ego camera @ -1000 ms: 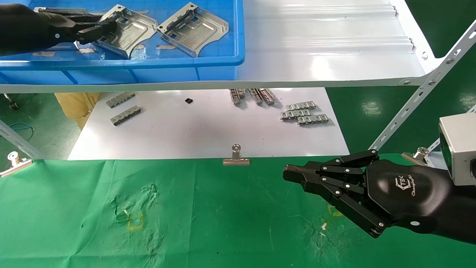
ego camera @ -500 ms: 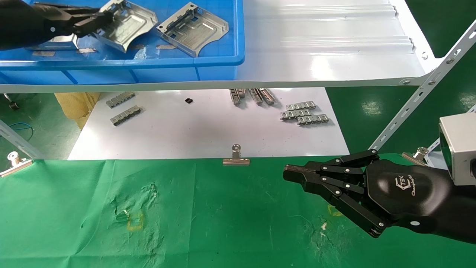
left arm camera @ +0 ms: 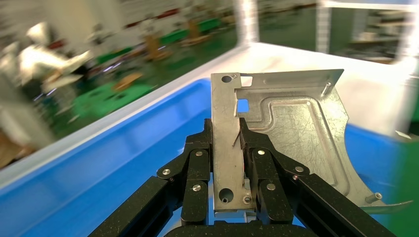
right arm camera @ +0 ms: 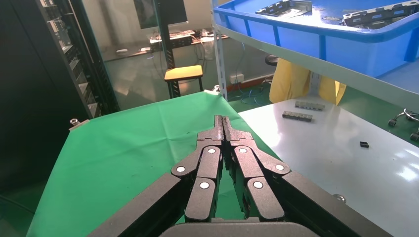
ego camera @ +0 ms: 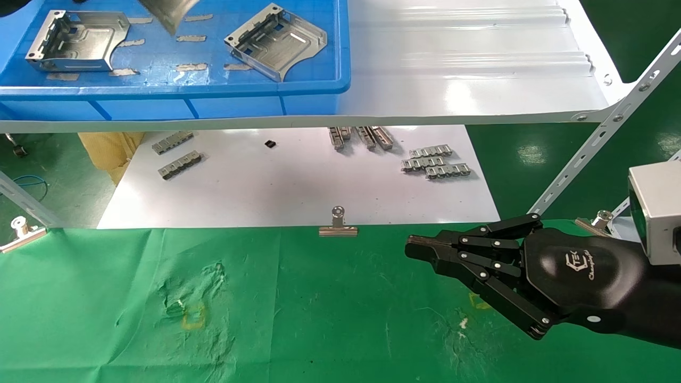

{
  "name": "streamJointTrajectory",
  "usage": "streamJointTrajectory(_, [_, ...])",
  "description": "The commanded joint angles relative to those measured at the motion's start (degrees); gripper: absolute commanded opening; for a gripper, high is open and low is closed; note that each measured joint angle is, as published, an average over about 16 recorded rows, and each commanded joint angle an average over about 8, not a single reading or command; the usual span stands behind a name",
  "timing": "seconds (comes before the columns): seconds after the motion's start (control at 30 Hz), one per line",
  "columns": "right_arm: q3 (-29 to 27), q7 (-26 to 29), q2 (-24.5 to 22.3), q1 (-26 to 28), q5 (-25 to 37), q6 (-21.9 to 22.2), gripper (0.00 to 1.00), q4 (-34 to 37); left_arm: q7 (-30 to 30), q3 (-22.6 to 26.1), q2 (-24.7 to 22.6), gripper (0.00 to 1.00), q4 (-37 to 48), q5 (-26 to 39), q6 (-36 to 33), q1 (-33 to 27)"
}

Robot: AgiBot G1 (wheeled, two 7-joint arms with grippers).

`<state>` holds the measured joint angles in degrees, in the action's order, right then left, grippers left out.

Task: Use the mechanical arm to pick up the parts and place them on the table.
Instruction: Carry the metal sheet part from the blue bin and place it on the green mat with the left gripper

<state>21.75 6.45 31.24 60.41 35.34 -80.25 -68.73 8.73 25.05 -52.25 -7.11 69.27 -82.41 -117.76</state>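
Note:
My left gripper [left arm camera: 226, 136] is shut on the rim of a silver stamped plate [left arm camera: 296, 128] and holds it up above the blue bin [left arm camera: 99, 163]. In the head view only the plate's lower corner [ego camera: 171, 11] shows at the top edge; the left gripper itself is almost out of that view. Two more plates lie in the blue bin [ego camera: 175, 88]: one at its left [ego camera: 77, 40] and one at its right [ego camera: 275, 41]. My right gripper [ego camera: 412, 248] is shut and empty, hovering low over the green cloth table [ego camera: 292, 314] at the right; it also shows in the right wrist view [right arm camera: 222, 121].
The bin stands on a glossy white shelf [ego camera: 468, 69] with a slanted metal brace [ego camera: 601, 138]. A white sheet [ego camera: 298, 181] below carries small ridged grey strips [ego camera: 436, 162]. A binder clip [ego camera: 338, 226] grips the cloth's far edge, another [ego camera: 21, 231] is at the left.
My left gripper has lifted the plate up out of the bin and nearly out of the head view. This uncovered the plate at the bin's left. The right arm has not moved.

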Motion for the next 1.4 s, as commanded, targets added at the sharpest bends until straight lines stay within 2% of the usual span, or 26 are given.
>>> streamJointTrajectory(0.03, [0.0,0.0,0.0,0.0,0.0,0.0,0.0,0.0,1.2,-0.03,0.87,0.0,-0.71,-0.11,-4.54,-0.04])
streamJointTrajectory(0.17, [0.0,0.0,0.0,0.0,0.0,0.0,0.0,0.0,3.47,0.93,1.96,0.0,-3.18,-0.18,-8.65,1.61])
streamJointTrajectory(0.3, [0.0,0.0,0.0,0.0,0.0,0.0,0.0,0.0,5.6,2.14,3.64,0.0,-8.07,-1.97,-9.46,4.88])
streamJointTrajectory(0.57, [0.0,0.0,0.0,0.0,0.0,0.0,0.0,0.0,5.87,6.57,9.82,0.0,-24.34,-11.34,-9.49,13.85])
streamJointTrajectory(0.77, [0.0,0.0,0.0,0.0,0.0,0.0,0.0,0.0,6.48,11.83,14.65,0.0,-34.06,-16.49,-9.19,18.84])
streamJointTrajectory(1.03, [0.0,0.0,0.0,0.0,0.0,0.0,0.0,0.0,11.31,20.81,17.8,0.0,-38.42,-13.34,-8.7,21.15])
streamJointTrajectory(1.27, [0.0,0.0,0.0,0.0,0.0,0.0,0.0,0.0,17.15,29.14,16.92,0.0,-36.29,-7.49,-8.66,21.27])
streamJointTrajectory(1.4, [0.0,0.0,0.0,0.0,0.0,0.0,0.0,0.0,19.85,32.25,15.78,0.0,-33.06,-6.04,-8.15,21.3])
